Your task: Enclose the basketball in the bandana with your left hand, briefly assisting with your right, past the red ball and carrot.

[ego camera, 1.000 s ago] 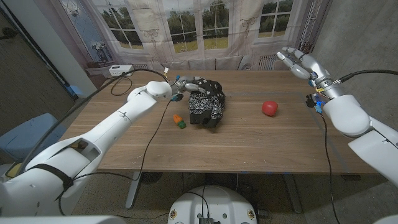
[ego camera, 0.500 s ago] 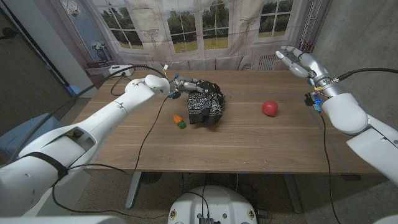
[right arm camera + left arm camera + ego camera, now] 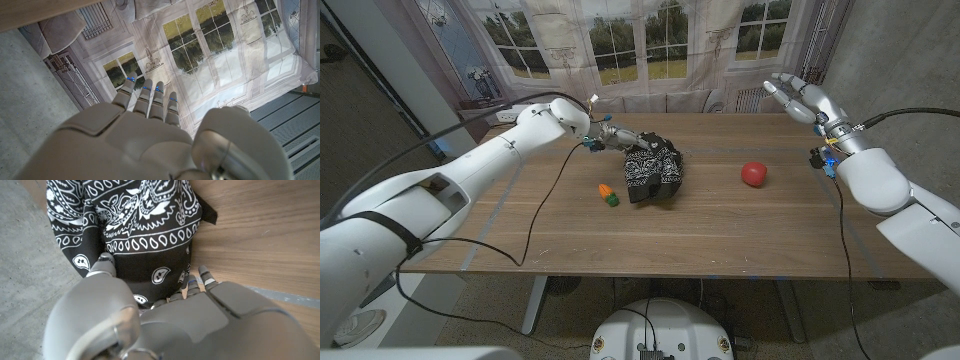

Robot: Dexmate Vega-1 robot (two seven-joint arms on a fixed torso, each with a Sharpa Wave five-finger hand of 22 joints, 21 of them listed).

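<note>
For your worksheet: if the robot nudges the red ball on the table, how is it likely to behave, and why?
The red ball looks round and sits alone on the flat wooden table, so a nudge would probably send it rolling. Nothing stands beside it to stop it, so it might travel toward an edge. It looks small, so likely light, though its weight cannot be told.
</note>
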